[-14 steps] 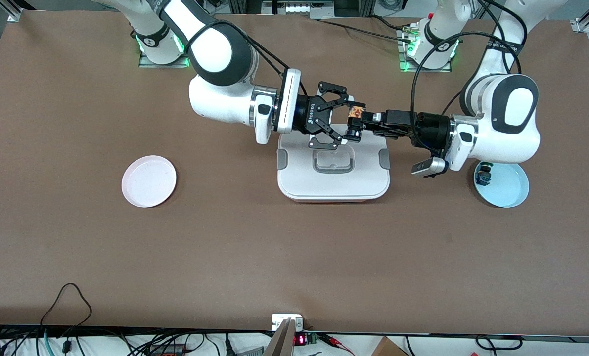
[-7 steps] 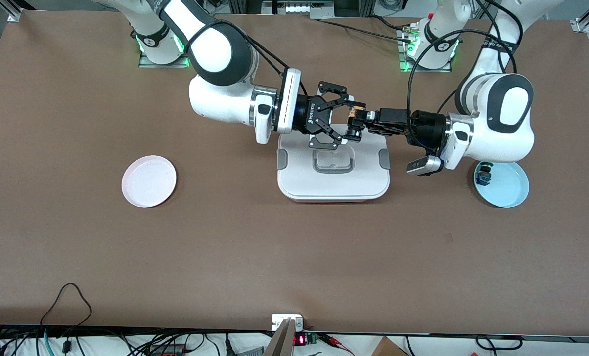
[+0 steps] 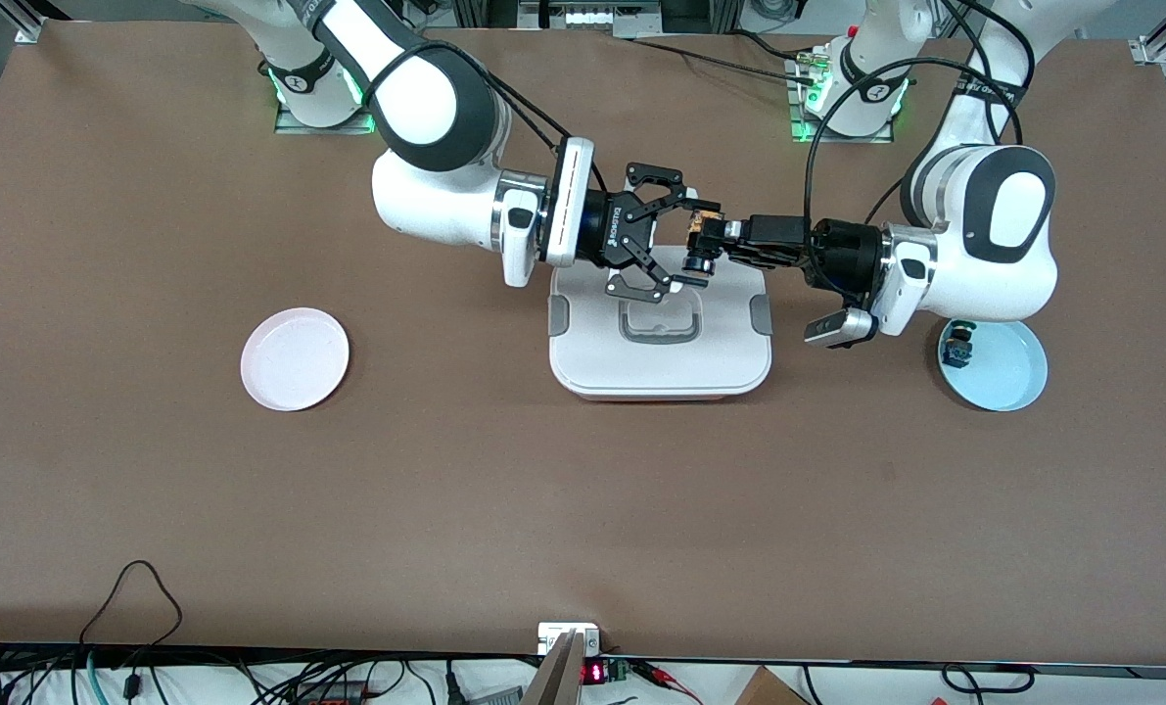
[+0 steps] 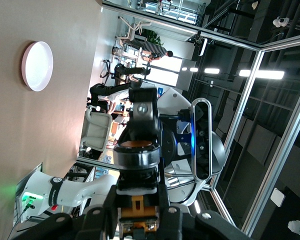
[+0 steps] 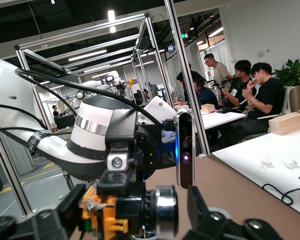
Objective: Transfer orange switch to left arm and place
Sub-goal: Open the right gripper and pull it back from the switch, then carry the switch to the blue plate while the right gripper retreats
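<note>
Orange switch [image 3: 705, 223] is up in the air over the box [image 3: 659, 333], above the lid edge that faces the robot bases. It's a stubby part: dark body, orange/yellow section with some metal at one end, silver ring around the barrel in the right wrist view [image 5: 135, 212]; the left wrist view [image 4: 136, 165] shows an orange face inside a silver-grey collar. The left gripper [image 3: 708, 235] is clamped on it, fingers closed around the body. The right gripper [image 3: 678, 237] faces it over the same end of the box, jaws spread wide to either side of the switch; contact can't be judged. Readable text: "ROBOTIQ" in white on the right gripper's black body; the lettering on the left arm's wrist band is too small to read. The box is white, with grey side clips and a grey recessed lid handle [image 3: 657, 322]. A pink plate [image 3: 295, 358] sits well apart from the box toward the right arm's end. A light blue plate [image 3: 1005, 372] sits near the box toward the left arm's end, with a small blue and green switch [image 3: 956, 347] on its rim.
</note>
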`<state>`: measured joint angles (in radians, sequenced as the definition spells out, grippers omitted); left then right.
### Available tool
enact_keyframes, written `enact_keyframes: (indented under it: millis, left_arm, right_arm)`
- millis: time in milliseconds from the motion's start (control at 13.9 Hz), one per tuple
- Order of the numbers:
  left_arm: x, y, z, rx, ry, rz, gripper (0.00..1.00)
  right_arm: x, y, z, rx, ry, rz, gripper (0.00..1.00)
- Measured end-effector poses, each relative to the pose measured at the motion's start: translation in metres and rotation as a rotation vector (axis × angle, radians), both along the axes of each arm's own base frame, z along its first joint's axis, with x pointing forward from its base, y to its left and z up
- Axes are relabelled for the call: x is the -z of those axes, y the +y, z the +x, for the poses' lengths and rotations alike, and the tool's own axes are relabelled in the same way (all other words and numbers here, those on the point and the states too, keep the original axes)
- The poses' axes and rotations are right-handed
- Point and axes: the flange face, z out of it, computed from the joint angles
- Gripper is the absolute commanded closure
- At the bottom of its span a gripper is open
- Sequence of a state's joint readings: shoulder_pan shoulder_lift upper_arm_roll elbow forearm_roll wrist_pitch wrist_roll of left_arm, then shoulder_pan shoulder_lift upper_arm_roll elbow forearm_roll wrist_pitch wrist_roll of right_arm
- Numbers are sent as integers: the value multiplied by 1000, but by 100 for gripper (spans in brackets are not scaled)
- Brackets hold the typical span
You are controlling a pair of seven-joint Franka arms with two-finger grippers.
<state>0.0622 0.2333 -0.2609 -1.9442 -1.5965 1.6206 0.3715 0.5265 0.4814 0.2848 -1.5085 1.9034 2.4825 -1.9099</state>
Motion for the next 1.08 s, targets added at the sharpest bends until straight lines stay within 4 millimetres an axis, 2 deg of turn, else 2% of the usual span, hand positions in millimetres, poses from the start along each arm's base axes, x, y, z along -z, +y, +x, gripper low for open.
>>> enact_keyframes:
  millis: [361, 505, 794, 1082]
  left_arm:
    - [-1, 3, 4, -19, -8, 13, 89]
    - [-3, 11, 6, 3, -43, 69, 89]
    - [-11, 52, 15, 106, -172, 321, 88]
    - [-20, 88, 23, 238, -330, 602, 88]
  right_arm:
    - [-4, -9, 10, 8, -4, 11, 0]
    - [-10, -27, 27, -10, -12, 32, 0]
    - [-33, -102, 79, -120, -1, 27, 0]
    - [-56, -186, 106, -241, -40, -6, 0]
